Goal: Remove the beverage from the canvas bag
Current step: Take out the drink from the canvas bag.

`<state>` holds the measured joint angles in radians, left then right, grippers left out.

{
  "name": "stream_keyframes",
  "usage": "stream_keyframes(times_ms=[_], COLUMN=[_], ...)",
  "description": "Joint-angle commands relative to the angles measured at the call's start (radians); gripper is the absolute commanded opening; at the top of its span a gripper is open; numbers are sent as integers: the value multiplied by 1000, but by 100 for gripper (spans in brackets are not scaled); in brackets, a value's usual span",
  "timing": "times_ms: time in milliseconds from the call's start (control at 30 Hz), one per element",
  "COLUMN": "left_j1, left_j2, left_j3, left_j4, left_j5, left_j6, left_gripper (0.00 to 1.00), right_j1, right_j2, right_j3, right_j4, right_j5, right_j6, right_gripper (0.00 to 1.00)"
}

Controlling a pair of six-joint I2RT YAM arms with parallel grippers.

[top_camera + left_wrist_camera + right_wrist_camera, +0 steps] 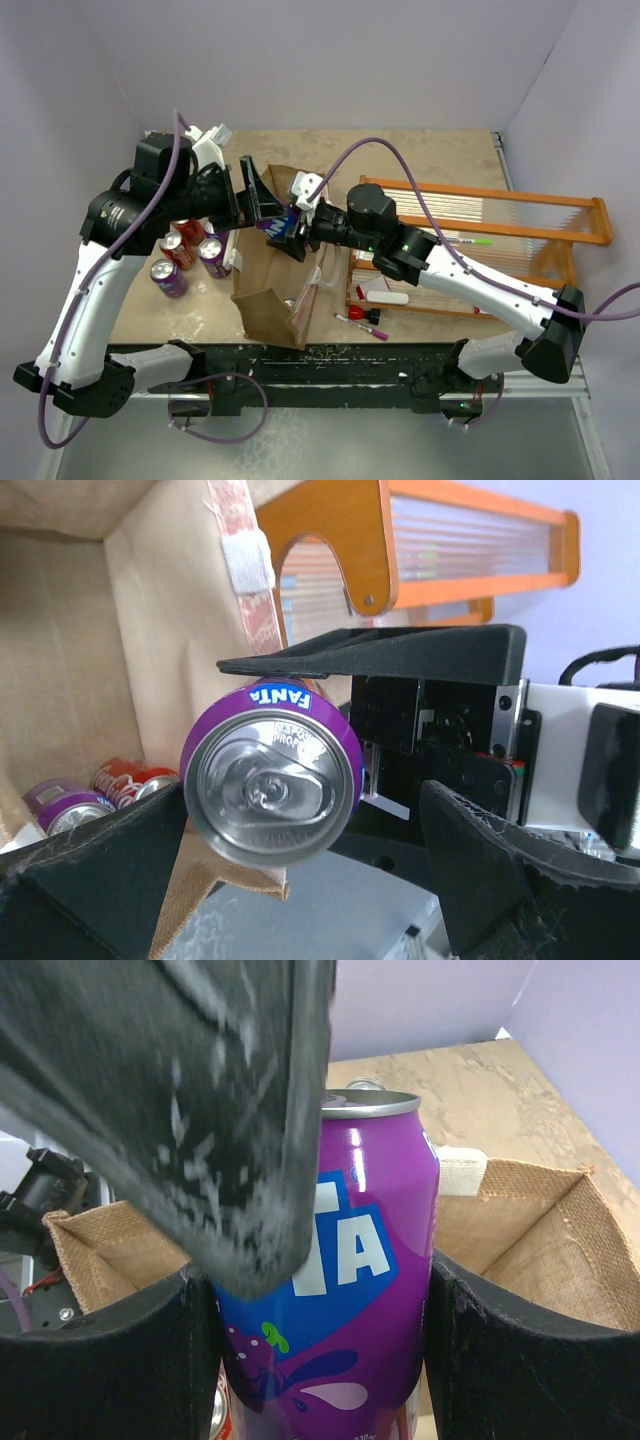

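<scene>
The right gripper [287,228] holds a purple Fanta can [350,1260]. Its two black fingers [500,1360] press against opposite sides of the can, which lies on its side between them. The can is out of the bag [268,300] and hangs just above its open mouth; in the right wrist view the tan weave shows on both sides behind it.

The left gripper [255,195] stands wide open next to the can. From its own camera the can's silver top and pull tab face the lens, with the left fingers [500,880] spread well apart below it. One of them sits close by the can's edge, but whether it touches cannot be told. One of the right gripper's fingers lies flat along the can's upper side.

The bag sits on the table [440,160] between the two arms, with one white handle [245,565] on its rim. Two more cans — one purple [65,808], one red [135,780] — appear to lie deep inside it.

Several other cans [168,277] stand together on the table left of the bag, under the left arm. An orange rack [480,190] stands right of the bag, and a few markers [362,322] lie by it.
</scene>
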<state>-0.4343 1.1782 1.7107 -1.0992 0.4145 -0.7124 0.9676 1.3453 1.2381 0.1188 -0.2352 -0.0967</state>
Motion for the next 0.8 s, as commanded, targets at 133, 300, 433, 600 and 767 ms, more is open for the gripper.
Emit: stream_keyframes(times_ms=[133, 300, 433, 600, 767], left_j1=[-3, -3, -3, -3, -3], left_j2=[22, 31, 54, 82, 85], left_j3=[-69, -98, -92, -63, -23], left_j4=[53, 38, 24, 28, 26], left_j5=[206, 222, 212, 198, 139], left_j6=[93, 145, 166, 187, 213], left_gripper=[93, 83, 83, 72, 49], right_j1=[-4, -4, -4, -4, -4], right_j2=[-35, -26, -12, -1, 8], right_j3=[79, 91, 114, 126, 128], right_j4=[142, 140, 118, 102, 84], right_j5=[-60, -86, -111, -125, -119], right_j6=[-15, -14, -22, -30, -37], right_gripper=[0, 0, 0, 0, 2])
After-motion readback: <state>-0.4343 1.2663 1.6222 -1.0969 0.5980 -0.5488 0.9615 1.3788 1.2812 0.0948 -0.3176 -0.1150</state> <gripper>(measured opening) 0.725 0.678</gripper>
